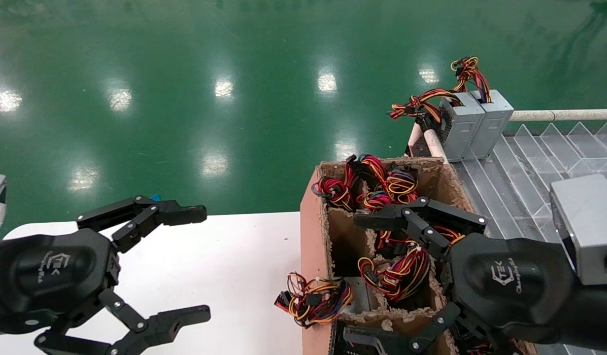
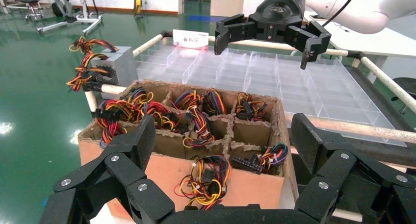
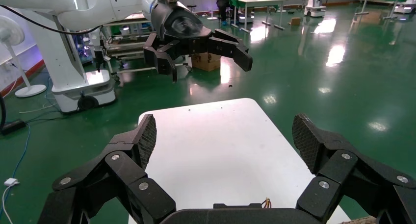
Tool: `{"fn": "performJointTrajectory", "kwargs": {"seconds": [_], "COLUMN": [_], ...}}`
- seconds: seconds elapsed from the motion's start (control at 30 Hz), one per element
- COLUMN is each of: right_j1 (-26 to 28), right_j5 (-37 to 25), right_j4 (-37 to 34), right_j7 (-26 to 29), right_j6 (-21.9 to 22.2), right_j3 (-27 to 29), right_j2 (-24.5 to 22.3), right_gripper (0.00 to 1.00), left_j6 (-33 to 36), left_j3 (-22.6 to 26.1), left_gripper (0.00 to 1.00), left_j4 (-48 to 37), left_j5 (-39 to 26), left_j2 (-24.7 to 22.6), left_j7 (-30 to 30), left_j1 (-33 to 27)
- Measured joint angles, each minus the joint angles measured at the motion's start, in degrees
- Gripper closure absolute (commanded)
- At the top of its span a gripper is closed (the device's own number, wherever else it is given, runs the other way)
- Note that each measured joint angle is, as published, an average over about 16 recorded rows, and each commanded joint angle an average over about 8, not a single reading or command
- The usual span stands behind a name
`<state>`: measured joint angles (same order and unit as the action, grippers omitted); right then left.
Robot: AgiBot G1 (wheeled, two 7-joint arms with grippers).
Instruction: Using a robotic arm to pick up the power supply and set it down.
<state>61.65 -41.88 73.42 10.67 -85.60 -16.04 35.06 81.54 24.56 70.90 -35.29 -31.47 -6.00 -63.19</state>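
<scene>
Wire bundles [image 1: 382, 197] crowding carton [image 1: 311, 231] compartments.

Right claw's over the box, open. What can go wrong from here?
1. Right claw hangs open over the box; tangled wires cover the supplies, so it may grab wires, not metal.
2. Frayed dividers sit close around each slot; the claw may jam or lift the box.
Left claw idles open over the table.

white logos on gripper bodies [image 1: 503, 273], unreadable
</scene>
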Motion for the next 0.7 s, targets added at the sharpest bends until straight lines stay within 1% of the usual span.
{"fn": "performJointTrajectory", "kwargs": {"seconds": [0.47, 0.5, 0.7], "right_j1": [0.0, 0.0, 0.0], "right_j5": [0.0, 0.0, 0.0], "right_j4": [0.0, 0.0, 0.0], "right_j7": [0.0, 0.0, 0.0], "right_j6": [0.0, 0.0, 0.0], "right_j3": [0.0, 0.0, 0.0], "right_j2": [0.0, 0.0, 0.0], "right_gripper": [0.0, 0.0, 0.0], "left_j6": [0.0, 0.0, 0.0], "left_j3": [0.0, 0.0, 0.0], "left_gripper": [0.0, 0.09, 0.84], "left_j4": [0.0, 0.0, 0.0], "left_j5": [0.0, 0.0, 0.0], "left_j2": [0.0, 0.0, 0.0], "left_j7": [0.0, 0.0, 0.0], "left_j1": [0.0, 0.0, 0.0]}}
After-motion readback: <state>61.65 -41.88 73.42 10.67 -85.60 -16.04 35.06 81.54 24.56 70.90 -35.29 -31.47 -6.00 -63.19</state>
